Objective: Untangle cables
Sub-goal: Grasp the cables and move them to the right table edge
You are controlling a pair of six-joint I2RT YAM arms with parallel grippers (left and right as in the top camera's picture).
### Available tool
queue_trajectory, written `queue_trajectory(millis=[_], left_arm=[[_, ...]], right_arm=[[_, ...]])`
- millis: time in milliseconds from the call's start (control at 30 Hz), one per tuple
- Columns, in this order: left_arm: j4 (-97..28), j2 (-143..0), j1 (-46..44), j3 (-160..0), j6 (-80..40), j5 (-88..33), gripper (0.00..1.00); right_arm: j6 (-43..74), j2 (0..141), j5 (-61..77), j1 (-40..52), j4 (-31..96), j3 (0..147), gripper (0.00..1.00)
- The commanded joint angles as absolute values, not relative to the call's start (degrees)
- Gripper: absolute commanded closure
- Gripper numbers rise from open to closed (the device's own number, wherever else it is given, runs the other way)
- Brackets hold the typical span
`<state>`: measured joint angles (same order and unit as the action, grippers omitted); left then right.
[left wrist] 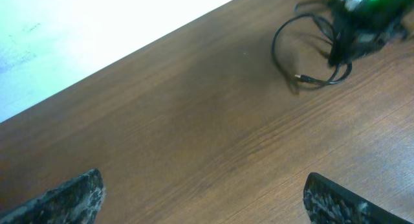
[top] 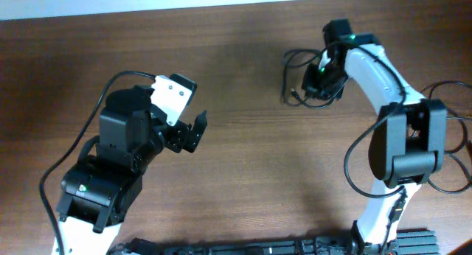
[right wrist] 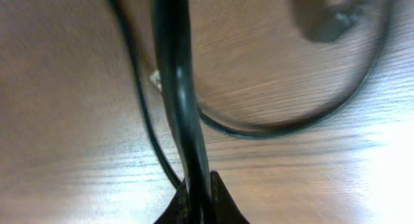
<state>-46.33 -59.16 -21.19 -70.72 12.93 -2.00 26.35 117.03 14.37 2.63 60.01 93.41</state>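
Observation:
The cables (top: 295, 96) lie in thin black loops at the far right of the table, and the left wrist view shows the cable at my right gripper, with a small metallic plug (left wrist: 301, 77). My right gripper (top: 317, 82) is just above the table, to the left of that bundle. In the right wrist view the right gripper (right wrist: 199, 201) is shut on one black cable (right wrist: 173, 75) that runs up from its fingertips. A thinner loop (right wrist: 259, 130) curves on the wood beside it. My left gripper (top: 195, 133) hovers open over bare wood at the left-centre, its fingers (left wrist: 71, 198) wide apart with nothing between them.
Loose black cables lie on the table at the right edge. A pale surface (left wrist: 97, 30) borders the table's far edge. Black rails (top: 295, 247) run along the front edge.

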Motion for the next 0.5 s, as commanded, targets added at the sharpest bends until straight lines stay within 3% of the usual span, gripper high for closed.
queue_trajectory(millis=[0, 200, 467], left_arm=[[-46.22, -59.13, -20.82, -70.98, 13.8, -2.61, 0.01], [-46.22, -59.13, -20.82, -70.98, 13.8, -2.61, 0.01], [-46.22, -59.13, -20.82, -70.98, 13.8, -2.61, 0.01]], right_arm=[[25.5, 110.17, 5.3, -1.72, 64.05, 105.43, 0.96], [24.88, 109.32, 3.57, -11.88, 66.28, 121.95, 0.96], [24.88, 109.36, 3.55, -24.88, 62.67, 122.69, 0.96]])
